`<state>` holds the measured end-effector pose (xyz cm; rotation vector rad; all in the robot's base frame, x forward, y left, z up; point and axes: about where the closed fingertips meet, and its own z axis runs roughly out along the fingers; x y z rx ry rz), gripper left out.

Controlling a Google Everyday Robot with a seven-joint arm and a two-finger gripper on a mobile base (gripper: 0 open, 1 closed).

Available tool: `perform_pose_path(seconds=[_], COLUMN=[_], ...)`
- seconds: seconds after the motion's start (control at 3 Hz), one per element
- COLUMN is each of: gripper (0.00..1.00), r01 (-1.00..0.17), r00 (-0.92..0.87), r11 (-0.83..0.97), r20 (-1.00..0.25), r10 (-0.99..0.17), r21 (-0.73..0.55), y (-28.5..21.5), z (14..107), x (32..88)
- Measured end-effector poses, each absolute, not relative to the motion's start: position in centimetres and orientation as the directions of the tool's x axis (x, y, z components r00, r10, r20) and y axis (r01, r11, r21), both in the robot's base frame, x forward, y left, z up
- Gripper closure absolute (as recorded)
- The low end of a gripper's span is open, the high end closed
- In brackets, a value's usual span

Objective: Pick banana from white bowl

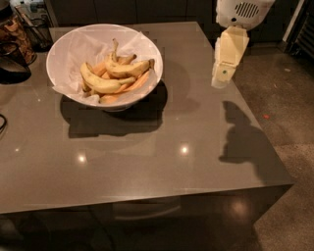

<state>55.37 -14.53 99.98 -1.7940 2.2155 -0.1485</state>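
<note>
A white, rounded arm housing (243,11) with dark vent slits is noted. The claw (222,81), cream and blocky, marked with a small green dot, is seen over the right side of the surface (147,162).

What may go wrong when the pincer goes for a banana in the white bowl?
The bananas lie piled across each other in the white bowl, so the pincer might catch two. The crumpled paper under them could come up too. The pincer hangs to the side of the bowl; coming in low, it might hit the rim.
</note>
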Motion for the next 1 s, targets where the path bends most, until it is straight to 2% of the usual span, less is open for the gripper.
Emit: perform_pose_path(seconds=[0.67, 1.0], gripper=[0.0, 0.0], r01=[-0.94, -0.956], r00=[-0.175, -0.102], r11=[0.217, 0.139], r20=[-0.174, -0.152], r10=[-0.969, -0.983], r21=[-0.265, -0.257], y=[-14.3, -10.5], z=[100.0, 99.9], x=[55.7, 57.0])
